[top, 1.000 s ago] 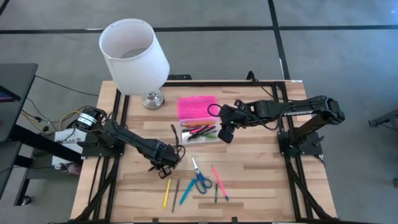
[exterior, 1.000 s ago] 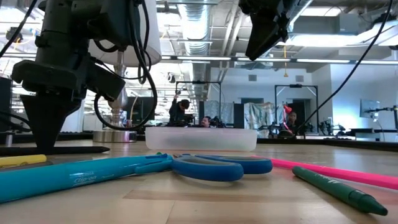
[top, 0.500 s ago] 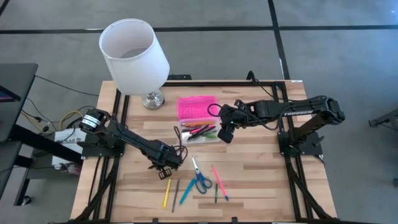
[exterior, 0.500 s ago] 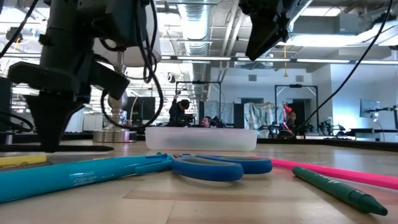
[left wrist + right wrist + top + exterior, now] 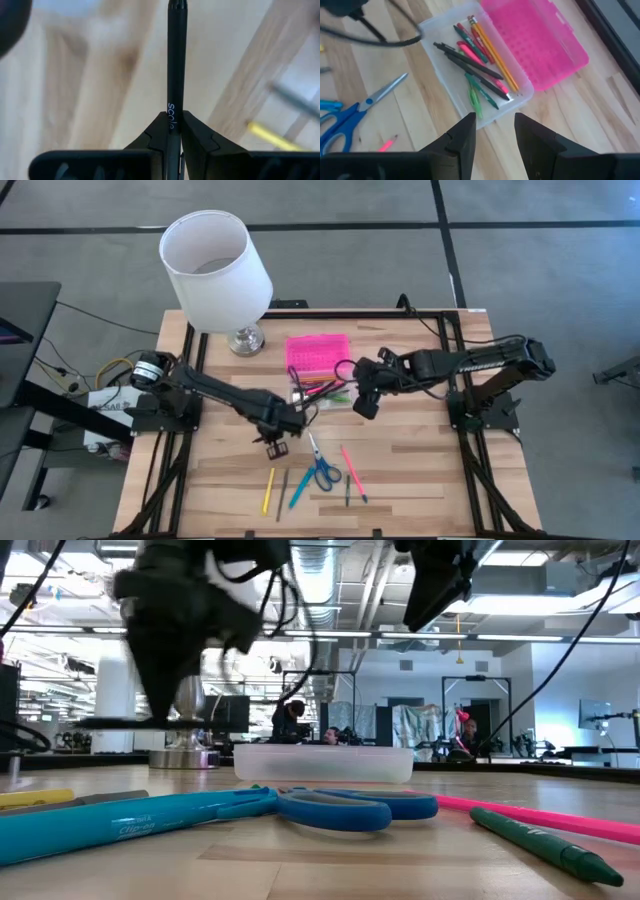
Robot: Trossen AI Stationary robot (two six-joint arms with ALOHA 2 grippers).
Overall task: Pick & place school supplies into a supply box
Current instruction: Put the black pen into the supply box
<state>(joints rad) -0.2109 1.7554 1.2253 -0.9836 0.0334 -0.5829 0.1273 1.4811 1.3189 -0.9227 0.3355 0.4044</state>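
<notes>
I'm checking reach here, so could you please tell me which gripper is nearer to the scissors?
Left. The left gripper, shut on a dark pen, is just beside the scissors. The right gripper is farther off, by the box.

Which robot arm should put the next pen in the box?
The left one, probably. Its claw is shut on a black pen, lifted off the table near the box. The right claw is open and empty above the box.

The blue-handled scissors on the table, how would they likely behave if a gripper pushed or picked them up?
The scissors lie flat with blades closed, so they would probably slide, not roll. A push on one handle may pivot them or swing the blades. They look rigid, and a single-handle grip could let them dangle.
</notes>
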